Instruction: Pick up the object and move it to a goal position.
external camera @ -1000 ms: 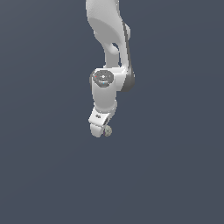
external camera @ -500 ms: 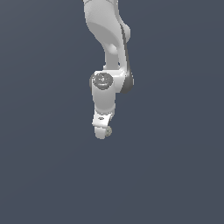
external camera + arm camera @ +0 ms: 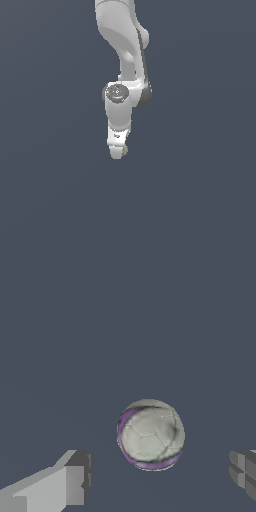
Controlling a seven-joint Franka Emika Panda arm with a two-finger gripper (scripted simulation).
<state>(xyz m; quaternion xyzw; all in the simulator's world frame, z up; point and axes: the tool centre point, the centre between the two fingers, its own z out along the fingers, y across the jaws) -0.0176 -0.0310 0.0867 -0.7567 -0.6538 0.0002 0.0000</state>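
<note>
Claw (image 3: pixel 157 481) open: fingers (image 3: pixel 55 486) spread wide, clear gap each side of ball (image 3: pixel 151 434). Ball lies between fingers, untouched, slightly nearer one finger. Exterior view: claw (image 3: pixel 118 152) pointed down against plain grey background; ball (image 3: pixel 124 148) peeks out at tip. Handling, judged: small sphere, likely light and rigid; smooth panelled skin, may roll or squirt out under off-centre squeeze. Grip point: pads on opposite sides at widest girth, line of closure through centre. Centre claw before closing.
</note>
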